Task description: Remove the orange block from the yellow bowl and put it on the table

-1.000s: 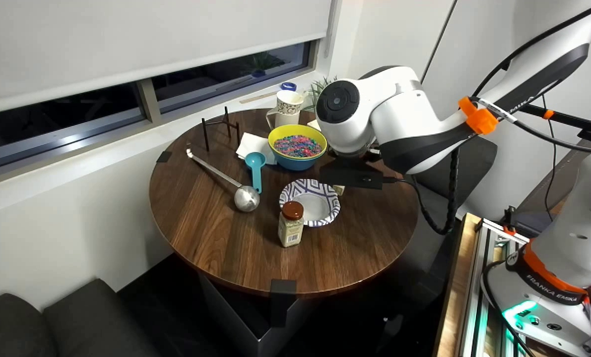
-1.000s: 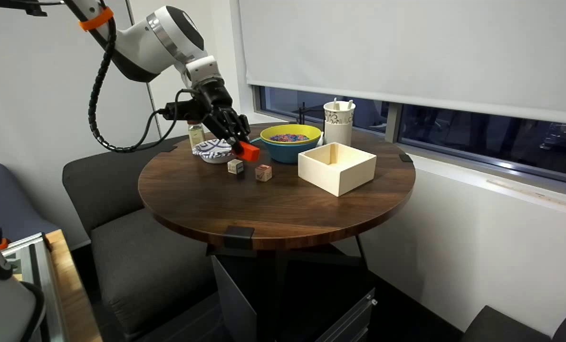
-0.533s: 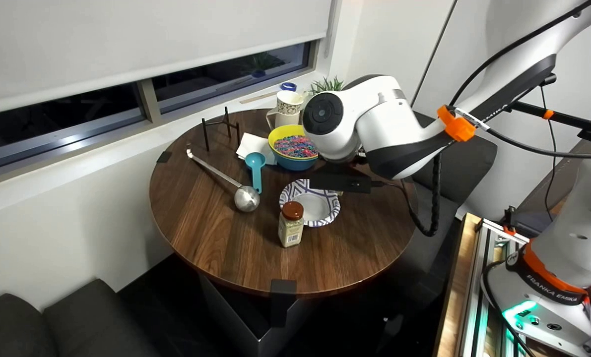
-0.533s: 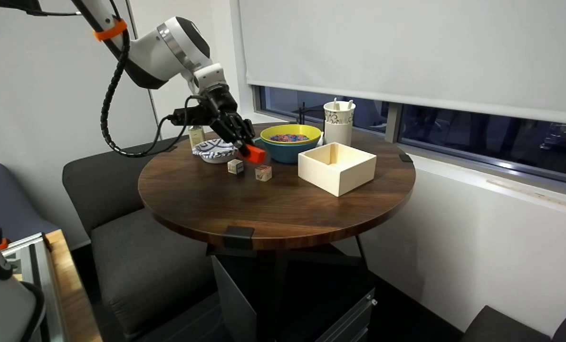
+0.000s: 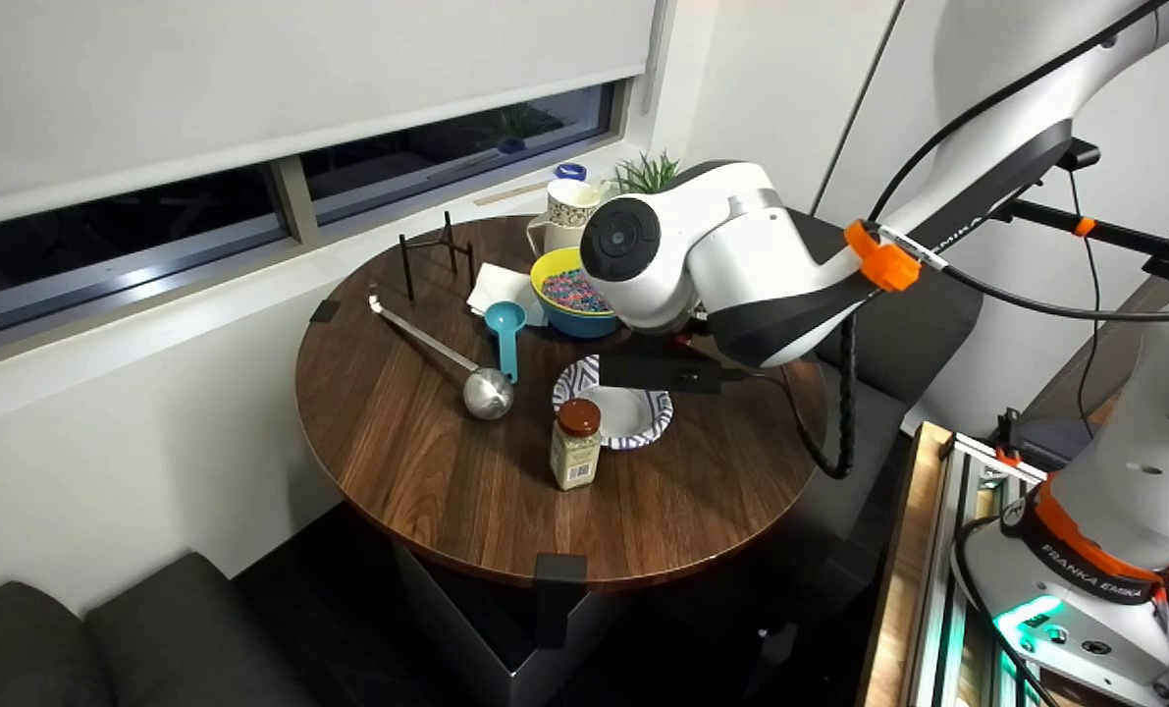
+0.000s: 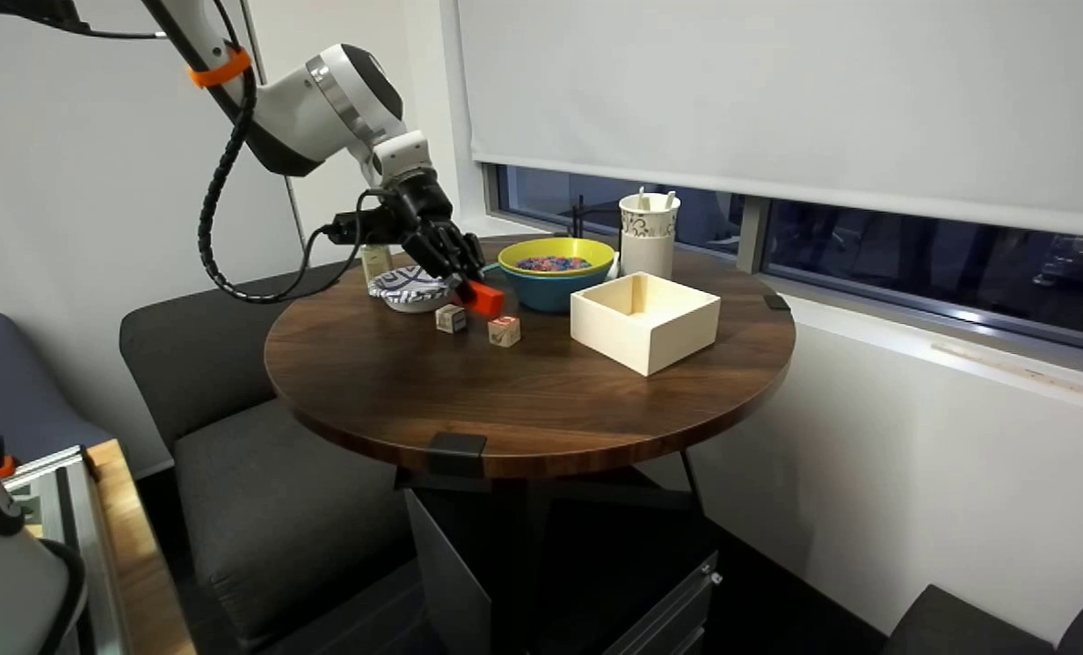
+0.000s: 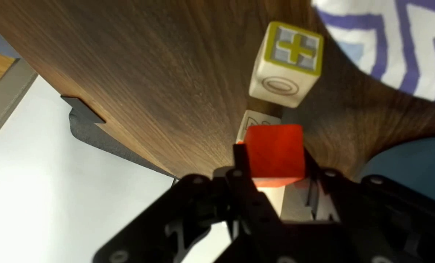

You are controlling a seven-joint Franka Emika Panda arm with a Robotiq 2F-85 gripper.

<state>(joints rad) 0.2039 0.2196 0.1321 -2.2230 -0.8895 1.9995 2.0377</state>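
Since the job ends on the table, its last step is not yet done: the robot arm reaches over the top, its load not let go. The blue bowl stands near that load, with the yellow bowl set in it, full of bright bits; by my judgement the taking-out from there is finished. A patterned bowl is near too. The pincer is drawn together as far as its load lets it, gripping both sides of the orange block, which is outside the bowls and over the table. Close by, one wooden block shows plainly; another wooden block is partly hidden by the orange block in the wrist view, and whether those two touch I cannot tell. What is left is to lower the orange block onto the table, let go and draw back.

Against a second ago, the table and the bowls stand as they did. The robot arm has come lower and hides more of the yellow bowl in an exterior view. The orange block has gone down with it, held in the same grip.
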